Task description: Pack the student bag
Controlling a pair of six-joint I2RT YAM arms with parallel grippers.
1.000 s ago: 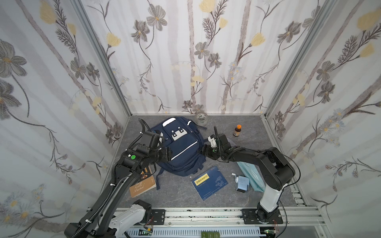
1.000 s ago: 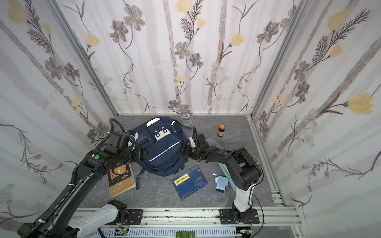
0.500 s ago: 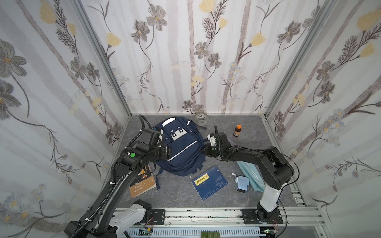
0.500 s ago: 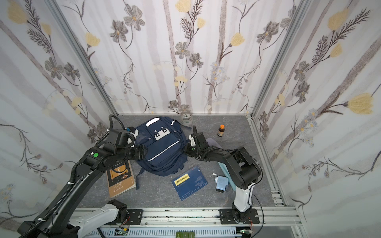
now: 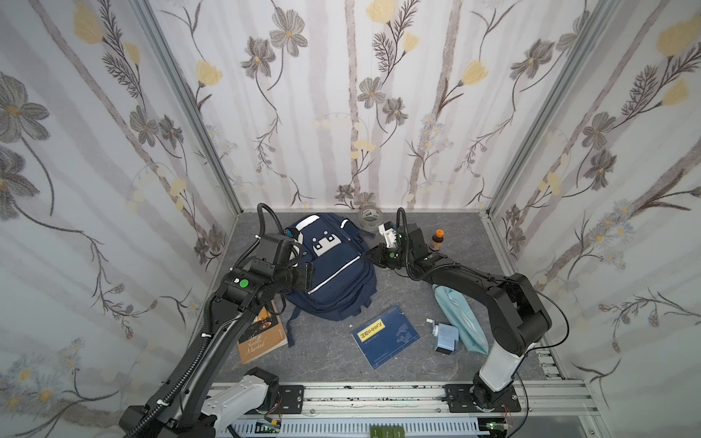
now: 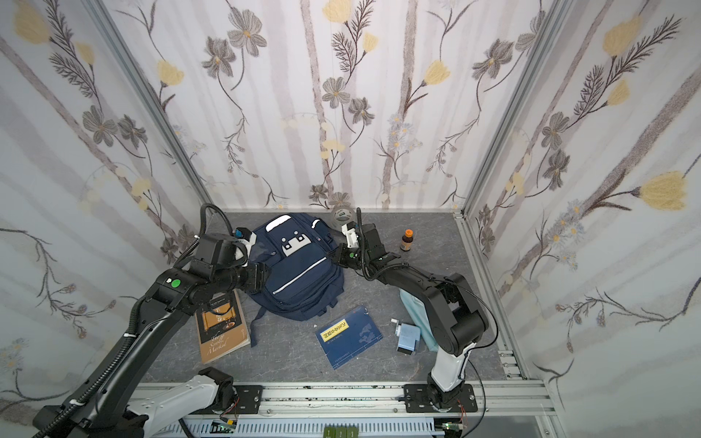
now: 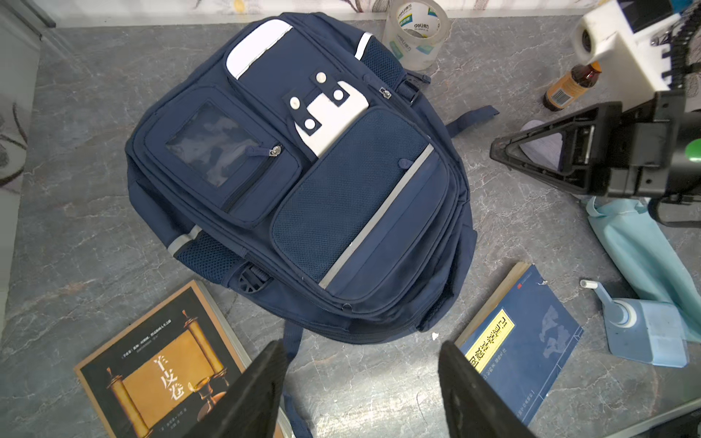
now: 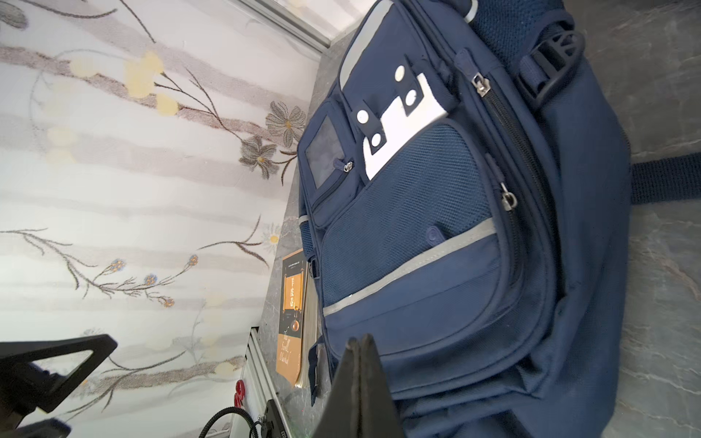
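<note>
In both top views the large navy blue fabric student bag (image 5: 333,273) is laid face up on the grey marbled tabletop (image 5: 322,360), long axis from 11 to 5 o'clock, top end at 11. The left gripper (image 5: 308,275) is set at its 9 o'clock edge, the right gripper (image 5: 371,258) at 3. In the left wrist view the left jaws are shown apart. In the right wrist view the right jaws are shown pressed together.

Bright, even light; soft shadows; wide-angle bending at edges; mostly sharp.
</note>
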